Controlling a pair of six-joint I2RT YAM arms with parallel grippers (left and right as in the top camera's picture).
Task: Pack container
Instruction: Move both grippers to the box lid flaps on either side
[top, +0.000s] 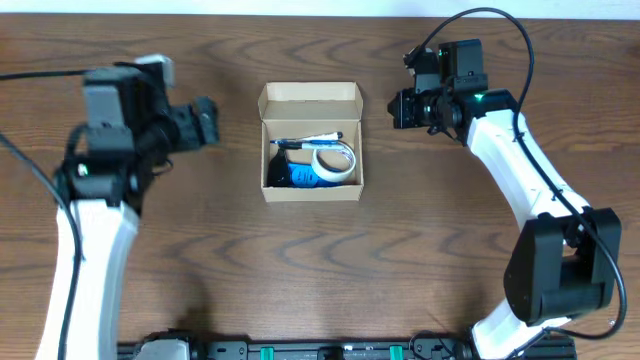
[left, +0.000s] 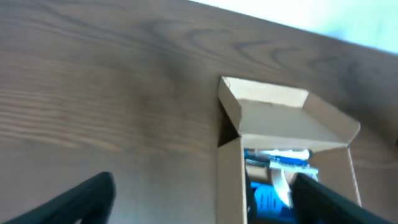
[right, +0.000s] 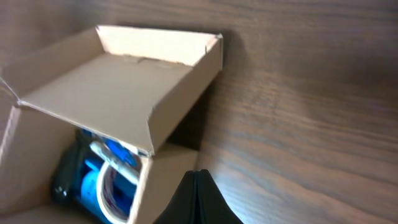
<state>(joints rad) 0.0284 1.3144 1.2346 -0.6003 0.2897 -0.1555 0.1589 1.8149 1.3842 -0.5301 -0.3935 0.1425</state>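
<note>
Packed container (top: 311, 193) on my counter (top: 320, 270), flap (top: 310, 97) open toward 12 o'clock; closed, empty right hand (top: 396, 108) at 3 sits nearer than spread-open left hand (top: 210, 121) at 9.

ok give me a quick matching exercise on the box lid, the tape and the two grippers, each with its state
Things:
1. lid flap of the container
2. tape roll
3. left gripper
4. right gripper

States:
a. fingers together, beside the box
b. lying inside the box
c. folded back, open
d. fingers wide apart, beside the box

Pairs: 1-c, 2-b, 3-d, 4-a
</note>
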